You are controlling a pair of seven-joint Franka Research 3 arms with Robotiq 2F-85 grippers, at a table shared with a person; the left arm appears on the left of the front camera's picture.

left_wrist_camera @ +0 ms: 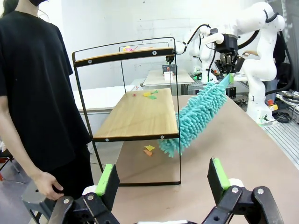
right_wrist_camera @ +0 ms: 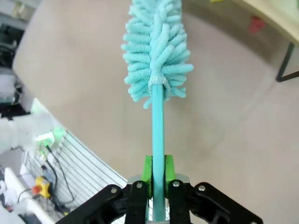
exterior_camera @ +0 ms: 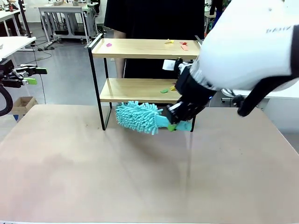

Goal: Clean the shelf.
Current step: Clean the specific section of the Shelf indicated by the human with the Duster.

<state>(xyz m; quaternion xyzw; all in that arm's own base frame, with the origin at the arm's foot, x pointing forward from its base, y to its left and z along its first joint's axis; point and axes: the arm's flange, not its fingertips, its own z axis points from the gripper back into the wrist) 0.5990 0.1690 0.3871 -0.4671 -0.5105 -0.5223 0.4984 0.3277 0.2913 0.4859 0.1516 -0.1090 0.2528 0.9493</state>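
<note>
Right: my right fingers (right_wrist_camera: 145,168) clamped on duster (exterior_camera: 138,116) handle; left fingers (left_wrist_camera: 108,179) apart, idle at side; shelf (exterior_camera: 140,49) stands far-centre on table (exterior_camera: 140,177). Duster head low, at lower board's front edge; I'd raise it, sweep paper scraps (exterior_camera: 164,90) off slowly, clear of frame.

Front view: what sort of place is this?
Probably a robotics lab, not a home: a white robot arm over the table, metal-framed workbenches behind, cables trailing across a bare grey floor.
</note>
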